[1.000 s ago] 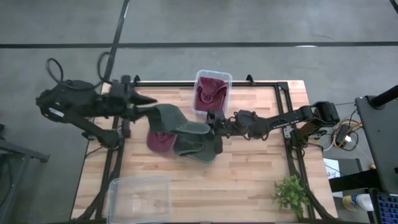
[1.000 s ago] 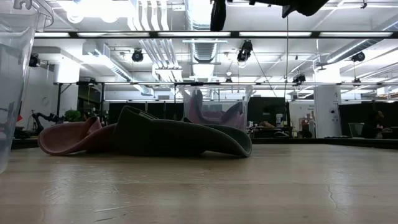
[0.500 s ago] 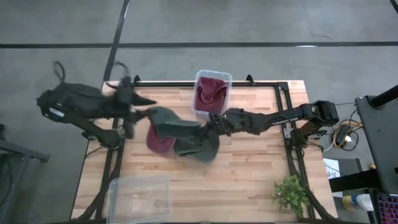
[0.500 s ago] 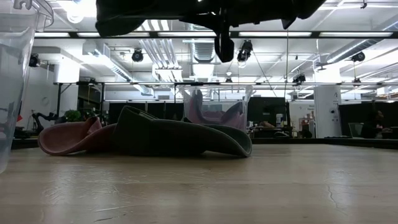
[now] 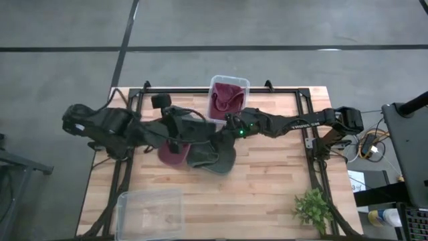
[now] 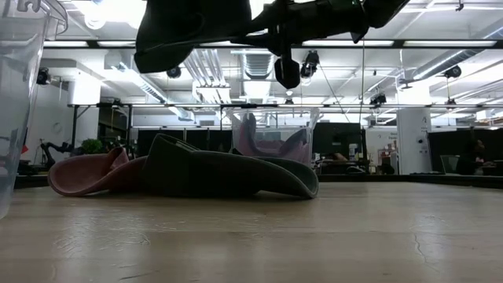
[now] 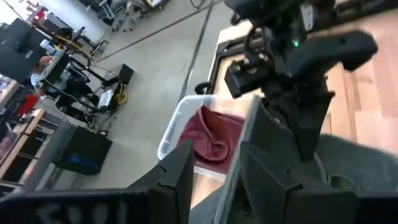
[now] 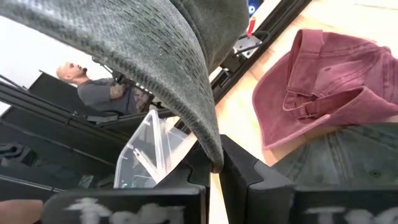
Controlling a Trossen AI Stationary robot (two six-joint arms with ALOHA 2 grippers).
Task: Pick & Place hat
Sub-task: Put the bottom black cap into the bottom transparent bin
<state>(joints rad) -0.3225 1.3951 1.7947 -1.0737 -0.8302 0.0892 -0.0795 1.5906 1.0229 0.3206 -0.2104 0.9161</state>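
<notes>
A dark green hat [image 5: 195, 127] [image 6: 181, 31] is held up in the air between my two grippers, above the hats on the table. My left gripper [image 5: 179, 128] [image 7: 224, 180] is part open at its left side. My right gripper [image 5: 224, 130] [image 8: 214, 165] is shut on its right side. Below it, a second green hat [image 5: 210, 155] [image 6: 228, 173] and a maroon hat [image 5: 170, 152] [image 6: 82, 173] [image 8: 329, 87] lie on the wooden table, overlapping. Another maroon hat lies inside the clear bin [image 5: 229, 82] [image 7: 180, 118] at the far edge. My left gripper has the held hat's edge [image 7: 239, 158] between its two parted fingers, coming about level from the table's left. The hat is lifted clear of the table. My right gripper pinches the hat's brim edge [image 8: 208, 134] between its two fingers [image 8: 245, 171], coming about level from the table's right. The fabric rises away from the fingers, clear of the hats below.
An empty clear bin [image 5: 150, 211] [image 6: 16, 94] stands at the near left corner. A small green plant [image 5: 313, 209] sits at the near right corner. Bare wood lies between them. A person shows in the room beyond the table in the right wrist view.
My left arm has reached toward the table's right, to the green hat in my right gripper, and the hat has dropped into the top of the low view. My right gripper has kept hold of the hat's brim. The hats on the table have stayed put.
</notes>
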